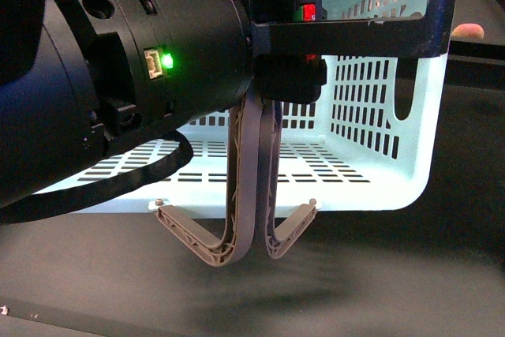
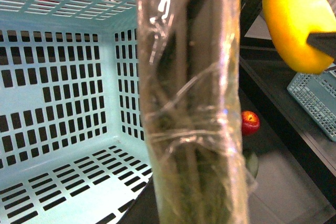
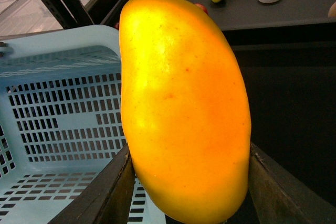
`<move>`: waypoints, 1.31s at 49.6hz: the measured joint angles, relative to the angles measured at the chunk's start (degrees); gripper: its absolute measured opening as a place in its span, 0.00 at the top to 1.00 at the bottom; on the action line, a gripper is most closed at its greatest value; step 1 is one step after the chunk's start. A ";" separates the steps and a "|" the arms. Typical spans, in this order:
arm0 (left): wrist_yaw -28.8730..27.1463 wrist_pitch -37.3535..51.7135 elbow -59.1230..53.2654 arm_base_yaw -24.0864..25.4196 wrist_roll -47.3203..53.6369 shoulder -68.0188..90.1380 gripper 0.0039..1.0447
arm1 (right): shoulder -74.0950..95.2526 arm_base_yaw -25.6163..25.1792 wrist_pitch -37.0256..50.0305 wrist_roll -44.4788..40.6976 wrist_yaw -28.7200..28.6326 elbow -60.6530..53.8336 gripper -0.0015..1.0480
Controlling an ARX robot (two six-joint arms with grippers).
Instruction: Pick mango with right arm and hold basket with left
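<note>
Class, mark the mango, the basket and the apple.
Mango (image 3: 184, 108): right wrist view, middle of its skin.
Basket (image 1: 379, 108): front view, slotted side wall.
Apple (image 2: 250, 122): left wrist view, its red face.

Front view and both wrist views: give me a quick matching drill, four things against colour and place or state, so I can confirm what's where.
Things:
1. mango
2. basket
3. gripper fingers
4. apple

Descriptions:
A. red, on the dark surface outside the basket
B. light turquoise, slotted walls
C. yellow-orange, held in the right gripper
D. grey-brown, two side by side

Pairs: 1-C, 2-B, 3-D, 4-A
</note>
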 joint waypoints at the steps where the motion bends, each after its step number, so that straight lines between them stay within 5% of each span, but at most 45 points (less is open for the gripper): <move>1: 0.07 0.00 0.00 0.00 -0.07 0.00 0.92 | -0.07 0.70 -0.07 0.02 0.17 0.00 0.48; 14: 0.13 0.00 0.11 -0.02 0.04 0.04 0.92 | 1.07 11.58 -0.22 -0.39 0.98 0.31 0.48; 30: 0.07 0.00 0.11 -0.02 0.04 0.04 0.92 | 9.09 18.32 3.54 0.20 5.90 3.45 0.48; 33: 0.04 0.00 0.11 -0.02 0.04 0.04 0.92 | 10.10 18.95 4.94 0.17 6.40 3.85 0.46; 46: 0.11 0.00 0.11 -0.02 0.07 0.04 0.92 | 8.26 19.34 6.88 0.42 10.75 3.63 0.06; 65: -0.04 -0.11 0.07 0.04 -0.13 0.68 0.92 | -15.82 16.46 2.25 -2.69 26.27 -8.52 0.08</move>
